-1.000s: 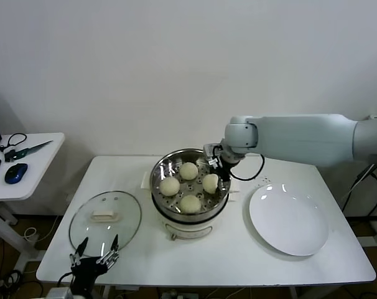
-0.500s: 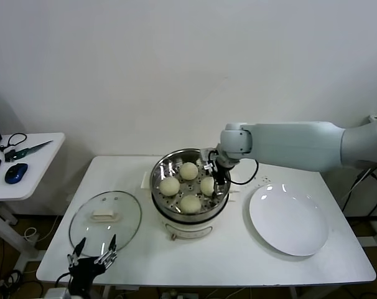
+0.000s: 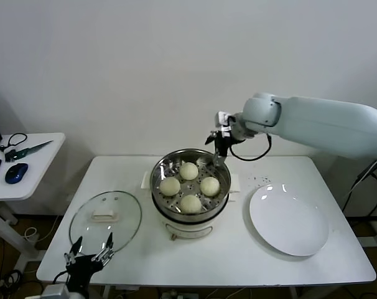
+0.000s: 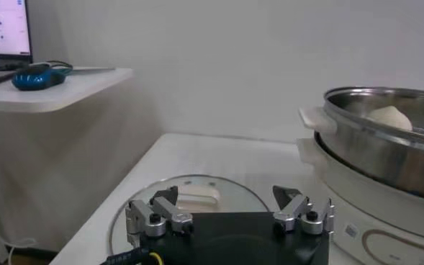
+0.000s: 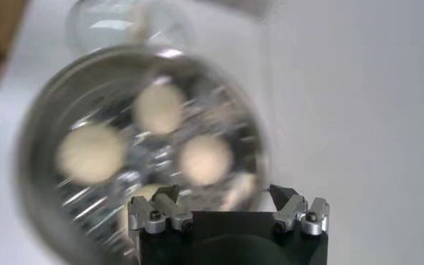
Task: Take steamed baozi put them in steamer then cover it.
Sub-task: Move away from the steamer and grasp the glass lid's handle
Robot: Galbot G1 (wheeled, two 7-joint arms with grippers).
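Steel steamer (image 3: 190, 187) holds all four buns (image 3: 190, 187); right gripper (image 3: 216, 148) hovers over its far rim, jaws open, empty. Next: cover (image 3: 106, 215), left of steamer, beside open, empty left gripper (image 3: 89, 252).

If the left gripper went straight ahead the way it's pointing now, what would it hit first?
Most likely the cover: it lies flat on the table just beyond the left gripper's open jaws. The steamer sits farther off to one side. Depth is uncertain.
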